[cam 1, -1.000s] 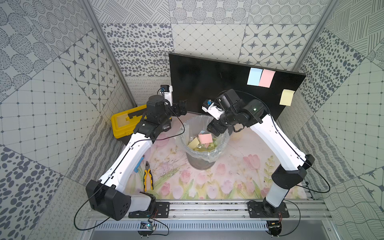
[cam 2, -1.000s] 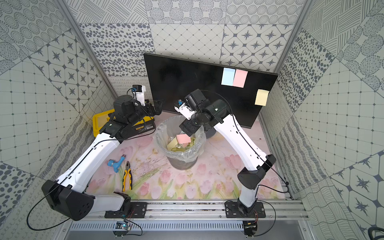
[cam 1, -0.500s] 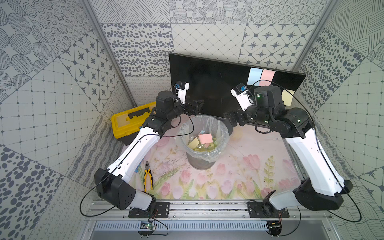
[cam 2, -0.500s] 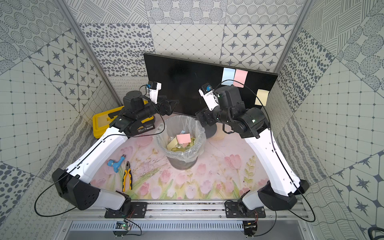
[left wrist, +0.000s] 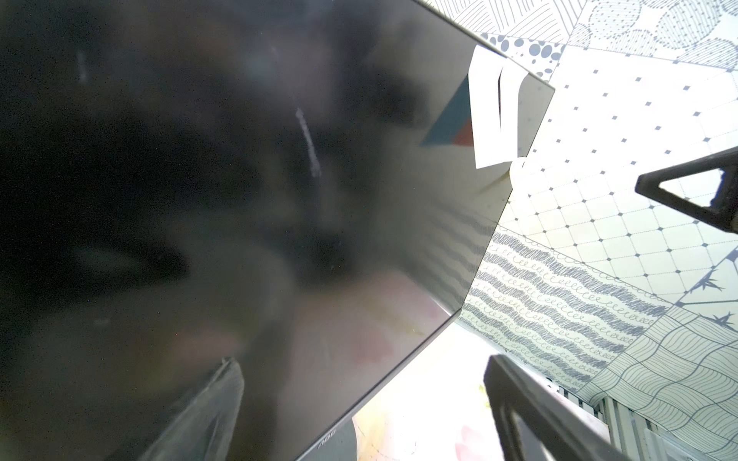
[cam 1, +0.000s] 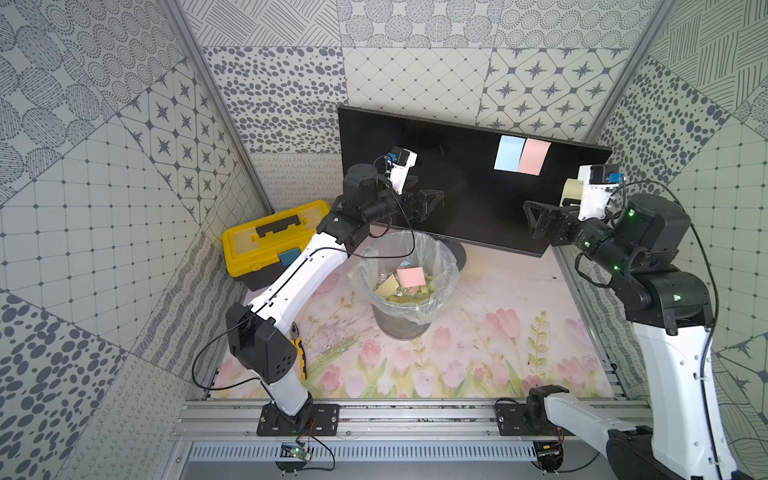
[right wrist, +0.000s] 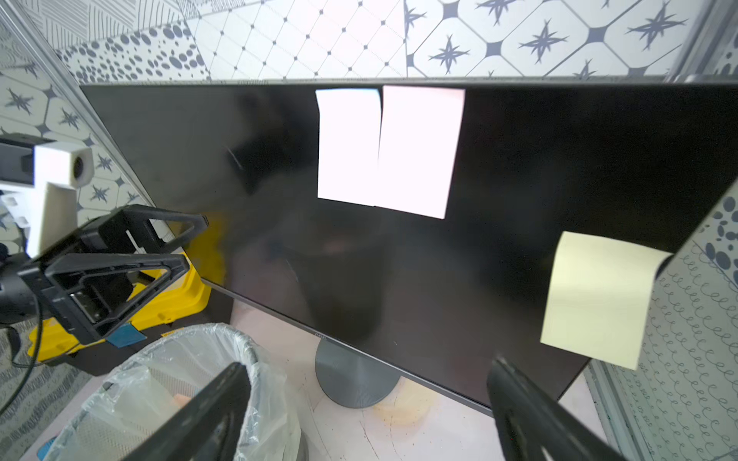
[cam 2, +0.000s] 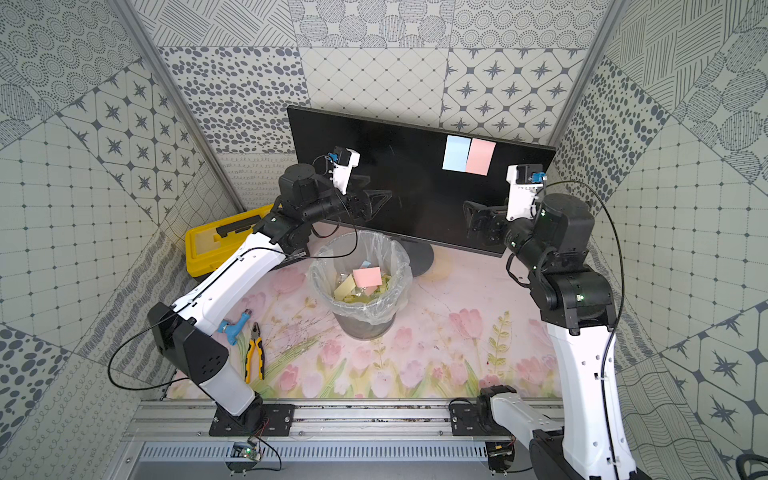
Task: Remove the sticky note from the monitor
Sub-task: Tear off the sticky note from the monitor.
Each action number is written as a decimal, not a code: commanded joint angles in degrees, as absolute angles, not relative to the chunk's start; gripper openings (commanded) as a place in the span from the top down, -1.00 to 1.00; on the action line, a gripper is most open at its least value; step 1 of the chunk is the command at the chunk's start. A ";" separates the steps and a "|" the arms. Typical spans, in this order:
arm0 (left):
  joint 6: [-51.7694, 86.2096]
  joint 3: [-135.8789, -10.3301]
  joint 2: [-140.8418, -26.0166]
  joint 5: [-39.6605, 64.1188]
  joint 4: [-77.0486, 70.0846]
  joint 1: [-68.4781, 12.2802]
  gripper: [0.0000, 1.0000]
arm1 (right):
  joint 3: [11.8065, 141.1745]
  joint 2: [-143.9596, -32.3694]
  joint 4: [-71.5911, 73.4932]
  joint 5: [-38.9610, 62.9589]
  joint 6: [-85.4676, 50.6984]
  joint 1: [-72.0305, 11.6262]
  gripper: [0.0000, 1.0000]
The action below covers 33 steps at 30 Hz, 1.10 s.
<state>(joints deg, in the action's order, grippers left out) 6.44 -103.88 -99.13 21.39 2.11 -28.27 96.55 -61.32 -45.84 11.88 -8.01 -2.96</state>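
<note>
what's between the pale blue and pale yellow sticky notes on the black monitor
a pink rectangular sticky note, right beside the blue one; the right wrist view shows all three

We read the monitor [right wrist: 399,271] screen as glossy black glass-like plastic, mirror-reflective and smeared. The blue note [cam 1: 509,153], pink note [cam 1: 535,157] and yellow note [right wrist: 599,295] on it are matt paper. The liner [cam 1: 446,266] is thin, clear, crinkled plastic film over a dark grey bin [cam 1: 399,328] with mesh showing through, the toolbox [cam 1: 257,245] is shiny yellow plastic, and we see the tabletop [cam 1: 519,332] as a matt printed floral sheet, with the rail [cam 1: 415,419] at its front edge bare brushed aluminium.
</note>
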 commanded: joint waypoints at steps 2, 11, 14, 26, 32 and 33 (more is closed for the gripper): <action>8.14 -111.93 -104.54 25.42 -1.02 -29.40 -0.98 | 93.35 -61.00 -38.57 29.41 -15.51 6.54 -0.92; 10.20 -119.15 -110.45 26.90 2.32 -30.14 -0.98 | 79.67 -62.96 1.82 53.36 -52.33 23.72 -0.67; 10.20 -120.62 -111.76 26.50 3.31 -30.17 -0.98 | 80.13 -65.78 6.02 54.24 -59.31 23.55 -0.57; 9.20 -123.42 -114.28 25.18 5.20 -30.23 -0.98 | 84.06 -74.04 6.42 52.17 -64.70 18.33 -0.34; 8.42 -123.41 -114.59 24.80 5.39 -30.20 -0.98 | 86.89 -76.78 4.71 49.99 -62.20 15.43 -0.26; 8.36 -123.42 -114.55 24.79 5.40 -30.21 -0.98 | 87.46 -77.16 3.94 49.59 -61.26 14.86 -0.26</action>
